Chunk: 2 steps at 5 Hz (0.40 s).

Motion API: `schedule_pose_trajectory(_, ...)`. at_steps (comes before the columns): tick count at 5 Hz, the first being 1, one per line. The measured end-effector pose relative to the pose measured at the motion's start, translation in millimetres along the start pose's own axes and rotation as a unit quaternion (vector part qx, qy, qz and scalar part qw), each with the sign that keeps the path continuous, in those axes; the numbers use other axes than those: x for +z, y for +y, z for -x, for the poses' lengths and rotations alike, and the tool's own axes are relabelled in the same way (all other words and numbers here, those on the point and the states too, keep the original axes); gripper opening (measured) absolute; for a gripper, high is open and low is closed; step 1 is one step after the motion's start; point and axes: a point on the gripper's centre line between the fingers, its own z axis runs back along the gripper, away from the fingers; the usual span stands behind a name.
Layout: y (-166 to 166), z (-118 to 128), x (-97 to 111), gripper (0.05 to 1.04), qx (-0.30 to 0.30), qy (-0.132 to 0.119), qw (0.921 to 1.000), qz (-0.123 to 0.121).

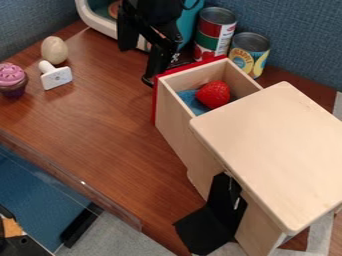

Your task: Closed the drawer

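The gripper (137, 65) hangs at the upper middle, just outside the red front (155, 102) of the drawer. Its two fingers are apart, with the tabletop visible between them, and the right one is close to the front's upper left corner. The drawer (172, 120) stands pulled out of the light wooden cabinet (274, 150), toward the upper left. Inside it lie a red strawberry (214, 94) and a blue piece (191, 102). The cabinet's top covers the drawer's back part.
Two cans (214, 32) (250, 52) stand behind the drawer. An egg (55, 50), a white stamp-like piece (56, 76) and a cupcake (12, 80) are at the left. A black object (210, 225) lies against the cabinet's lower side.
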Motion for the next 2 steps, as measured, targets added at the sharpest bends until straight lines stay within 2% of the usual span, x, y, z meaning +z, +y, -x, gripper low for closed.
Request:
schedule_pose_trajectory(1,-2.6,-1.0,-7.4,1.001,-0.005,0.008,0.9999,0.007)
schedule_pose_trajectory(2,22.5,-14.3,-18.5,1.001,-0.032,-0.038,0.9986,0.018)
